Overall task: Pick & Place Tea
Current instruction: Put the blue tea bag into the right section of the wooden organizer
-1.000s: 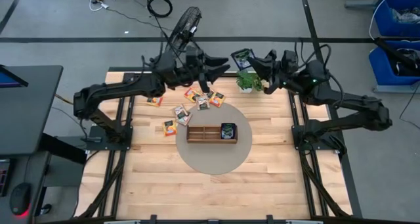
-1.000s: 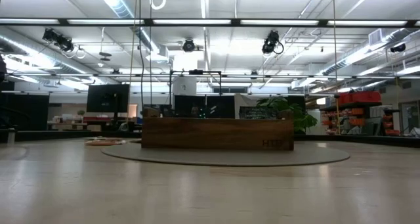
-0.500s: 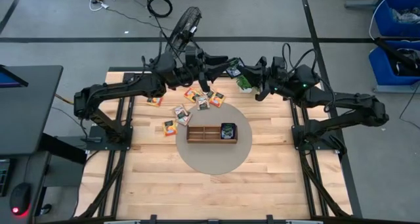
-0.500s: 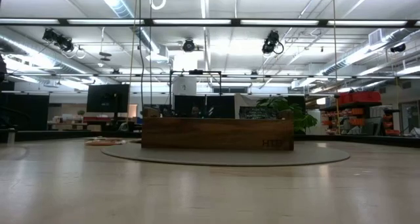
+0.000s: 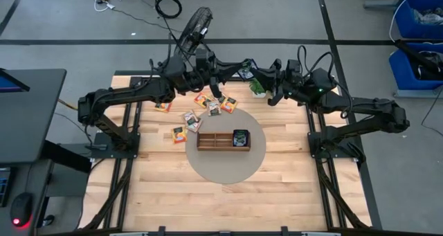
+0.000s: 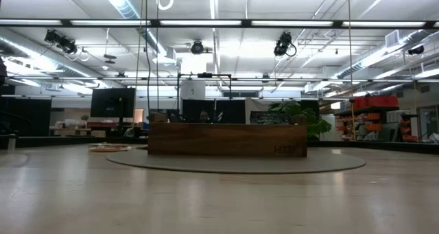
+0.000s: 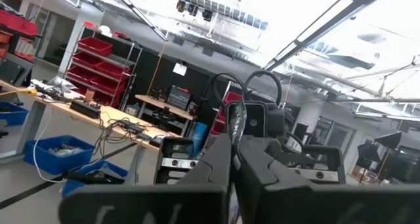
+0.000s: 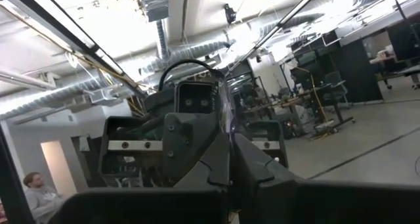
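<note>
**Handover in mid-air**

One tea packet (image 5: 246,73) hangs edge-on between my two grippers, above the far edge of the worktop (image 5: 291,160). My right gripper (image 5: 259,75) is pressed together on it. My left gripper (image 5: 238,68), nose to nose with it, pinches the same packet. I judge this the pass from right to left. Next, the right must let go cleanly. Then the left hands the packet back to the right.

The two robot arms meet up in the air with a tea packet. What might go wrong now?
The left fingers and right fingers both look shut on one tea packet, so pulling apart might tear it. If a grip slips, it may drop among the loose packets instead of into the wooden tray.
</note>
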`<state>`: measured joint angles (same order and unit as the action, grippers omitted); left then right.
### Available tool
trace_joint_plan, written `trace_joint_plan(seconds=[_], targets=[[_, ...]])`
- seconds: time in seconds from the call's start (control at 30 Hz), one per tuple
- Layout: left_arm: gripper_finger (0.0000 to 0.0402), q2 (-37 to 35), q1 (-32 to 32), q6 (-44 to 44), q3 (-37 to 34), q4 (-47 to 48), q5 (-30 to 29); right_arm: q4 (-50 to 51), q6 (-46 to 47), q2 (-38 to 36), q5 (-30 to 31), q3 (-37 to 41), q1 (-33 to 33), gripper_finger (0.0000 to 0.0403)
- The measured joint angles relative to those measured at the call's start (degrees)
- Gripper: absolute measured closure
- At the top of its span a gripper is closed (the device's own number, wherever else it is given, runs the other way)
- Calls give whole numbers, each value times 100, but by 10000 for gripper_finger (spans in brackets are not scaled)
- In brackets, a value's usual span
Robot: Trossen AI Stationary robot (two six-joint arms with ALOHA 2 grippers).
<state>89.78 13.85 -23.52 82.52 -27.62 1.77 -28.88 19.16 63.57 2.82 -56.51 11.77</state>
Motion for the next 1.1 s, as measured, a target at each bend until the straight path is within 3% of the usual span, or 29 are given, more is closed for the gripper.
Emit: trace_joint_plan(seconds=[0.2, 0.3, 0.43, 0.63, 0.8, 0.93, 1.1], targets=[[398, 0, 14, 64, 0, 62, 1, 39, -138, 0, -8, 2, 2, 388], [398, -10, 29, 87, 4, 282, 9, 167, -406, -16, -17, 0, 2, 352], [399, -38, 104, 163, 4, 810, 537, 623, -551, -191, -27, 0, 13, 290], [400, -136, 149, 549, 7, 2199, 1124, 1553, -569, -612, -358, -23, 105, 215], [400, -144, 59, 973, 2, 3070, 1286, 3833, -688, -541, -1030, -821, 195, 205], [400, -150, -3, 1169, 2, 3140, 1290, 5867, -1290, -33, -1145, -1961, 231, 210], [400, -151, 2, 1245, 2, 3183, 1242, 7531, -1765, 855, -1261, -3248, 280, 211]])
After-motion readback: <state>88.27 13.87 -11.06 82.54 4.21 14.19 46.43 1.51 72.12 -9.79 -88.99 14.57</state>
